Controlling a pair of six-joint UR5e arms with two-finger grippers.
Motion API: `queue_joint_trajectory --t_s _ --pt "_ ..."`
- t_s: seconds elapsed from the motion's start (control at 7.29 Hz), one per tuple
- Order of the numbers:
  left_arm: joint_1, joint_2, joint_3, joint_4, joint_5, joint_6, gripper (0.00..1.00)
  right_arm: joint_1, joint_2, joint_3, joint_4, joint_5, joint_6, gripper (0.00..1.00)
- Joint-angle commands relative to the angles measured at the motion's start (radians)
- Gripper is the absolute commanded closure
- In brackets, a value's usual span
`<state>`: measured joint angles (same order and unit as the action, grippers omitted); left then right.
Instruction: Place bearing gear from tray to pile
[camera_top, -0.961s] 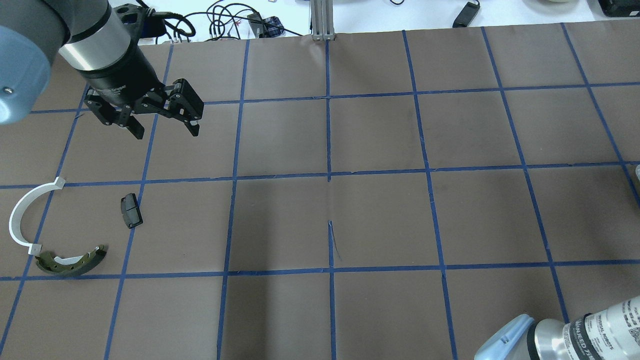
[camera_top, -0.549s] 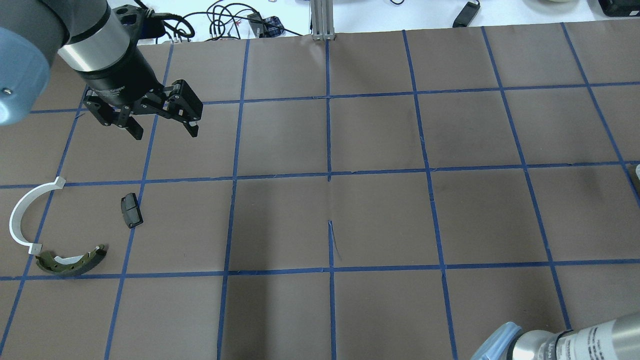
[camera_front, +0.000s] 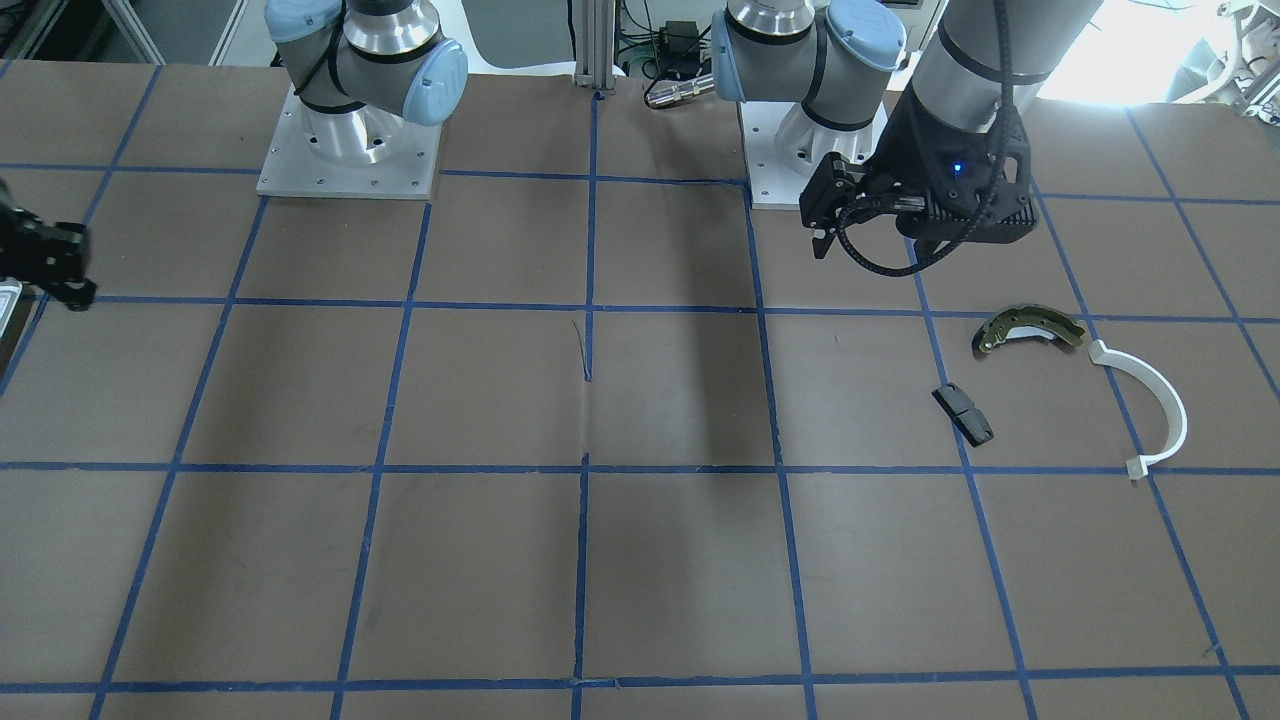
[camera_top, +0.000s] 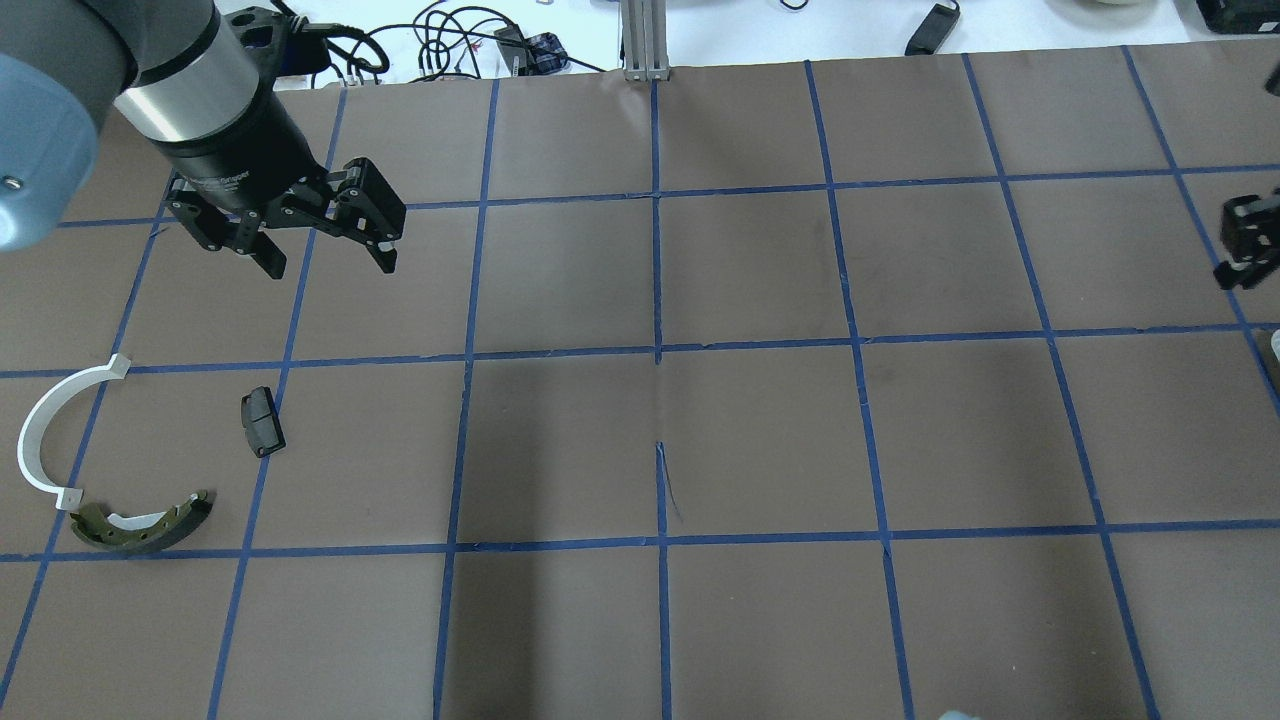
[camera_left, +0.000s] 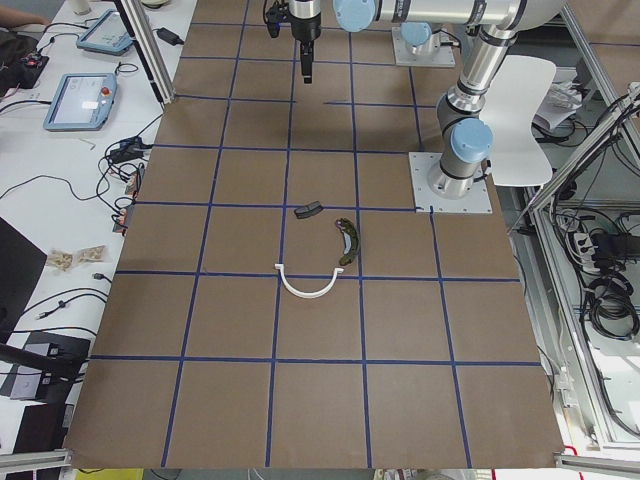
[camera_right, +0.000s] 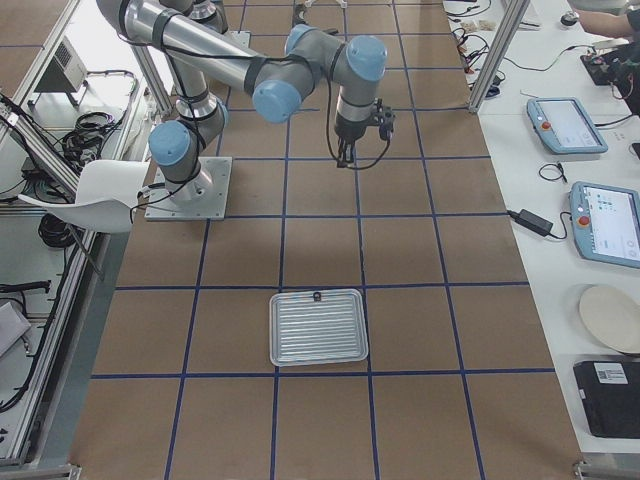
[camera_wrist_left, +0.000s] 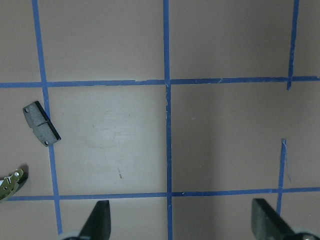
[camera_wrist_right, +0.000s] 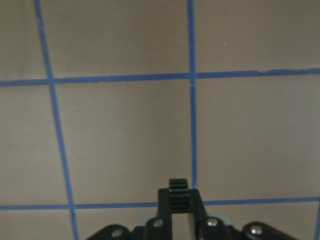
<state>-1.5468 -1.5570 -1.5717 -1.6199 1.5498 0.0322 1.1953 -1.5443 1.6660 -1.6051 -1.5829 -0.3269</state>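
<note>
The gear (camera_wrist_right: 178, 189) is pinched in the right gripper (camera_wrist_right: 179, 204), held up over the table (camera_top: 760, 440) on the right, well apart from the tray (camera_right: 319, 327). The left gripper (camera_top: 332, 262) is spread wide, far left, with the pile (camera_top: 262, 421) laid nearer.

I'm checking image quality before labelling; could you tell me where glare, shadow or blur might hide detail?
Front-facing view: blown-out glare past the top right corner of the table. Overhead view: soft dark shadow bands down the table's middle. Right wrist view: slightly soft, yet the bearing gear in the right gripper is legible.
</note>
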Motion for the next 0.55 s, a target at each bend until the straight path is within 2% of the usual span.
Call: queue_joint_trajectory --t_s 0.0,0.27,0.41 --pt "0.001 0.000 0.004 -0.002 0.001 0.000 0.00 0.316 0.039 0.003 -0.053 0.027 0.414 1.00" --pt "0.001 0.000 0.002 -0.002 0.001 0.000 0.00 0.551 0.192 0.003 -0.274 0.043 0.738 1.00" --pt "0.001 0.000 -0.001 -0.002 0.003 0.000 0.00 0.652 0.295 0.003 -0.441 0.041 0.881 1.00"
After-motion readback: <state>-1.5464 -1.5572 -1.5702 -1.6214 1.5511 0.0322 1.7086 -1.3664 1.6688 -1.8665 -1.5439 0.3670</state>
